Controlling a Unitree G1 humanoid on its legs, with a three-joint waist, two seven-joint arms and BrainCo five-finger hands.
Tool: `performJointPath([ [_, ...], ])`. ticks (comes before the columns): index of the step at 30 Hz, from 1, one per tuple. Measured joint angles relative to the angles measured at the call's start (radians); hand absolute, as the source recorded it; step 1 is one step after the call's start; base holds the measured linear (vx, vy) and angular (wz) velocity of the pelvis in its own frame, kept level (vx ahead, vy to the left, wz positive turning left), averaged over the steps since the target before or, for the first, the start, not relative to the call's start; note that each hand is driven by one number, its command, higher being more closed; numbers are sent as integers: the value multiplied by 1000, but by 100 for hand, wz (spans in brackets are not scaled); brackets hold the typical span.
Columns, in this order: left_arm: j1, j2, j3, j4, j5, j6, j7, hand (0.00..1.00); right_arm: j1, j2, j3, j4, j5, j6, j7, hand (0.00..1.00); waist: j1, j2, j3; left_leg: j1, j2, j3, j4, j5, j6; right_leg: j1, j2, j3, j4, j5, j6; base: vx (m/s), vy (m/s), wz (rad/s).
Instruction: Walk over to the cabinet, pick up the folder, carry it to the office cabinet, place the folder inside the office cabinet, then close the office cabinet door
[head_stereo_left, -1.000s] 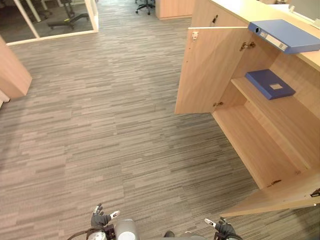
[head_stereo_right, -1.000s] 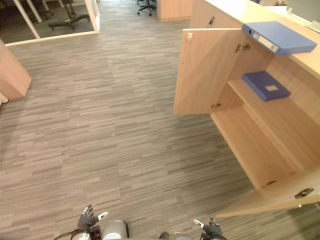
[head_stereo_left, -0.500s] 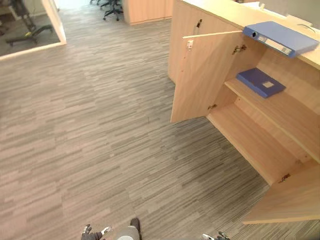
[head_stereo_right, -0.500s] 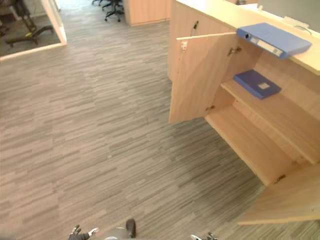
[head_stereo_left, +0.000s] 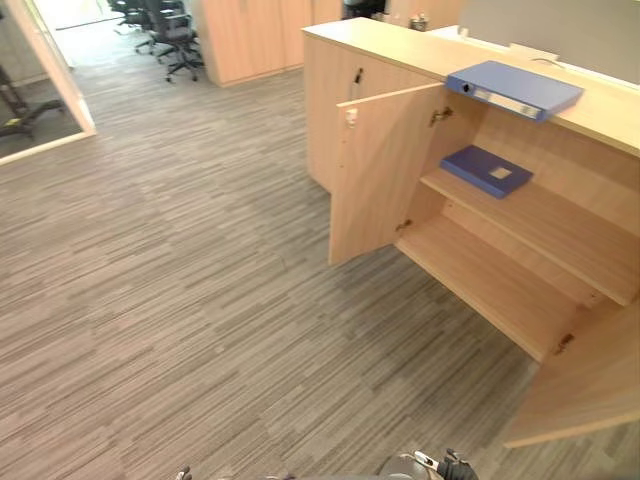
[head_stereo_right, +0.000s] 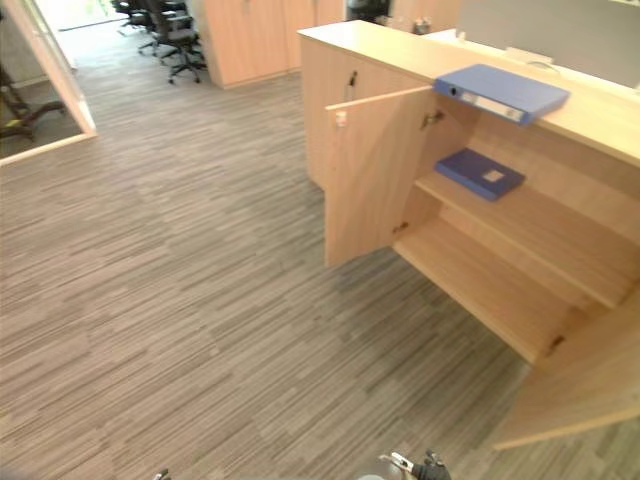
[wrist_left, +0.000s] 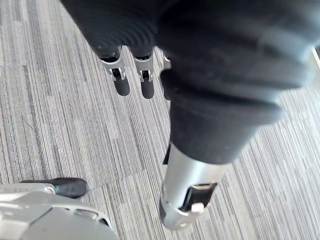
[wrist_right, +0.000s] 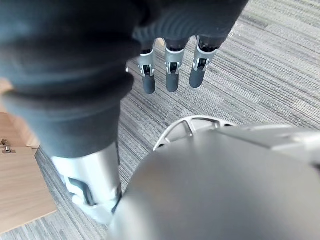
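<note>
Grey carpet (head_stereo_left: 180, 300), open cabinet (head_stereo_left: 385, 170), two blue folders (head_stereo_left: 513, 88) (head_stereo_left: 486, 170)

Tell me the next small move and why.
Probably step forward and to the right, towards the open cabinet: the blue folder lies on its top, seemingly beyond reach, and both the left hand and the right hand hang open and empty over the carpet.

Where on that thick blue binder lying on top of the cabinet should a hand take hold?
The blue binder lies flat on the cabinet top, its labelled spine seeming to jut slightly past the front edge. Probably pinch that long spine edge from above and below, coming from the open front.
</note>
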Motion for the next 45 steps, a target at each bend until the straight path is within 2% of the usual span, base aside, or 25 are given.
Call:
performJointPath([
  [1,-6,4,6,3,0,2,0,0,0,0,3,1,0,-1,0,0,0,-11,6,9,-10,1,1,-8,-12,4,2,-27,-37,-9,-80,76,-168,-40],
  [2,-21,-12,19,14,2,8,0,0,-5,-14,0,15,-1,-1,0,0,-3,9,2,9,6,-8,1,-20,-28,19,35,-36,-71,-21,-91,81,-126,-19],
  [4,-41,-18,25,14,4,8,-1,0,-15,-20,0,32,-1,-1,0,0,-7,18,0,-2,24,-28,1,-24,-39,16,68,-42,-91,-36,-87,88,-142,-8],
  [8,-50,-29,55,10,2,14,-7,0,0,-10,-17,48,-3,-1,0,0,-8,17,-5,-5,85,-51,46,-56,-75,70,153,-78,-174,-56,-73,99,-152,8],
  [10,-48,-36,75,-1,-7,17,-6,0,24,3,-38,55,1,0,1,0,-11,21,-12,-57,145,-65,204,-119,-93,128,222,-100,-258,-52,-69,159,-219,24],
  [11,-48,-36,79,-3,-11,17,-6,0,26,7,-50,58,5,0,1,0,-7,21,-13,-79,161,-62,268,-135,-101,139,237,-100,-279,-48,-68,117,-173,5],
  [12,-46,-36,89,-5,-20,17,-5,0,26,9,-56,66,11,-1,0,0,-5,19,-14,-136,195,-56,417,-159,-111,165,266,-99,-322,-39,-64,85,-113,-14],
  [13,-44,-37,95,-8,-26,17,-5,0,26,6,-58,74,25,-1,0,0,-5,20,-14,-193,228,-48,572,-166,-123,190,288,-93,-357,-33,-61,95,-85,-20],
  [15,-31,-42,96,-13,-28,17,-4,0,26,-3,-58,76,42,0,0,0,-2,26,-15,-254,264,-35,742,-166,-125,227,312,-58,-385,-29,-62,154,-4,-42],
  [17,-29,-43,96,-13,-28,17,-2,0,15,-6,-55,76,42,0,0,0,4,34,-14,-302,271,-23,838,-175,-121,245,324,-1,-400,-19,-79,239,77,-90],
  [19,-29,-45,96,-13,-29,17,0,0,1,-5,-50,76,42,0,0,0,23,32,-13,-339,261,-15,839,-201,-112,251,325,81,-405,-13,-88,243,149,-131],
  [21,-26,-44,96,-13,-30,17,1,0,-12,-4,-35,76,41,-1,0,0,36,29,-10,-371,234,-64,746,-210,-100,269,315,169,-406,-9,-84,212,172,-148],
  [22,-28,-45,96,-13,-42,17,2,0,-18,-4,-13,76,41,-3,0,0,40,26,-5,-372,202,-132,628,-208,-103,284,294,234,-404,-7,-79,164,145,-130],
  [25,-41,-44,96,-23,-53,12,3,0,-12,-14,34,74,40,-11,0,0,37,27,-6,-369,153,-290,383,-160,-105,288,255,299,-403,-12,-29,176,280,-91],
  [26,-50,-42,97,-24,-61,3,3,0,-2,-22,48,73,39,-12,0,0,36,28,-7,-368,143,-356,288,-93,-106,293,239,318,-398,-19,3,246,342,-37],
  [27,-53,-43,97,-25,-67,-1,4,0,10,-26,66,73,38,-12,0,0,36,34,-10,-362,140,-379,253,8,-121,300,230,326,-389,-30,28,343,448,-24],
  [28,-58,-34,103,-24,-74,-4,5,0,18,-19,73,74,35,-11,-1,0,35,22,-7,-345,113,-379,250,93,-139,317,203,337,-384,-43,64,309,376,-6],
  [30,-61,-15,121,-38,-87,-12,6,0,17,3,82,67,16,-12,2,0,47,-28,-5,-341,66,-370,255,72,-120,322,154,339,-405,-34,78,272,300,-7],
  [31,-63,-10,139,-37,-89,-11,6,0,1,7,80,68,1,-13,2,0,48,-37,-6,-354,47,-362,282,55,-109,330,140,340,-433,-13,94,229,239,-14],
  [34,-59,-9,164,-18,-88,-12,7,0,-16,8,62,67,0,-20,2,0,52,-31,-10,-346,16,-354,309,26,-87,356,111,347,-478,32,108,131,191,-18],
  [37,-40,-14,178,-4,-88,-11,14,0,-16,12,0,76,9,-20,2,0,51,-23,-8,-312,8,-330,272,28,-83,353,93,375,-487,53,119,6,126,-40],
  [41,2,-32,179,2,-88,-9,15,0,-7,16,-56,77,39,-10,1,0,52,-25,-27,-244,-24,-299,132,57,-79,292,53,454,-500,57,121,-52,92,-78],
  [43,7,-38,179,0,-88,-7,14,0,4,19,-56,77,39,-6,1,0,46,-25,-35,-211,-48,-310,60,79,-55,262,33,470,-477,52,120,-5,90,-48],
  [44,5,-43,179,-2,-87,-6,13,0,16,19,-59,77,39,3,2,0,46,-33,-34,-192,-67,-314,39,77,-44,249,14,481,-447,36,107,118,173,-23],
  [45,5,-45,171,-3,-83,-5,11,0,33,16,-83,74,38,11,4,0,43,-29,-37,-153,-102,-318,25,54,-6,226,-40,474,-309,6,61,135,226,-26],
])
